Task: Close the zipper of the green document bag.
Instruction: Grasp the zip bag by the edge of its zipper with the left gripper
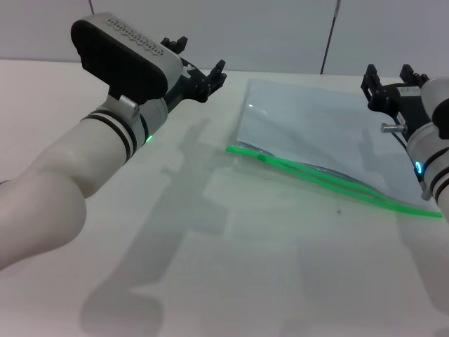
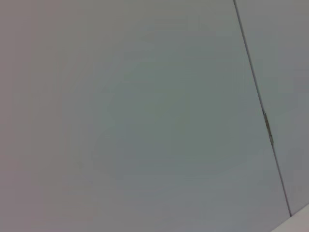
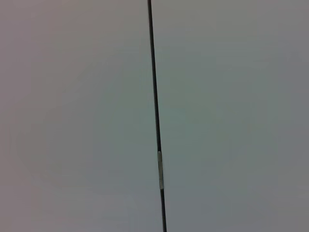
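Observation:
The green document bag (image 1: 316, 133), a flat translucent blue-grey pouch, lies on the white table at the centre right of the head view. Its bright green zipper (image 1: 337, 182) runs along the near edge, the two strips gaping apart toward the right. The tiny slider tab (image 1: 261, 157) sits near the left end. My left gripper (image 1: 200, 67) hovers open above the table, left of the bag's far left corner. My right gripper (image 1: 394, 78) hangs open over the bag's far right corner. Neither touches the bag. Both wrist views show only a wall.
The white table (image 1: 210, 267) spreads wide in front of the bag. A grey wall (image 1: 280, 28) with a dark vertical seam (image 1: 328, 35) stands behind the table's far edge.

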`<control>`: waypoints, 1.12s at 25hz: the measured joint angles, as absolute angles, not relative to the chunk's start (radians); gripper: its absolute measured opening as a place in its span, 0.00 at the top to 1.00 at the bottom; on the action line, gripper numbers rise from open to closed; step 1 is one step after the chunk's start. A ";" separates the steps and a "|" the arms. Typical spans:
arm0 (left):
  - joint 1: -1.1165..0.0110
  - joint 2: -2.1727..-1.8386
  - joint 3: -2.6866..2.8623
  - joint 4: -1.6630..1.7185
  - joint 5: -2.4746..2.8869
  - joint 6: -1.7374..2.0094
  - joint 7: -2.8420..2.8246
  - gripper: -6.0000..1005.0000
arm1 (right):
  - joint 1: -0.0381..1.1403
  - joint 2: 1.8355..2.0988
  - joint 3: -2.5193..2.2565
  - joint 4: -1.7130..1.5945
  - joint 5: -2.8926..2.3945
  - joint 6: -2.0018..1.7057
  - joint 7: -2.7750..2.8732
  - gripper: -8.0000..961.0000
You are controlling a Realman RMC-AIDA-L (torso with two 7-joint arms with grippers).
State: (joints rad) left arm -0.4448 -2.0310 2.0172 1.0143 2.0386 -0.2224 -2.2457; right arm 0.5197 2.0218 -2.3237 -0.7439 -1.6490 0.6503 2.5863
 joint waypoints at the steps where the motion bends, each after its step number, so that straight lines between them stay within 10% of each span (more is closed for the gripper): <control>1: -0.445 -2.031 2.017 1.014 2.039 -0.222 -2.246 0.24 | 0.520 2.022 -2.324 -0.744 -1.649 0.650 2.586 0.36; 28: -0.395 -2.021 1.883 1.205 2.050 0.171 -2.150 0.24 | 0.520 2.022 -2.324 -0.732 -1.649 0.650 2.586 0.36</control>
State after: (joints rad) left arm -0.3954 -2.0212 1.8825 1.2055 2.0495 0.1709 -2.1504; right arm 0.5200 2.0218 -2.3238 -0.7319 -1.6491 0.6505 2.5863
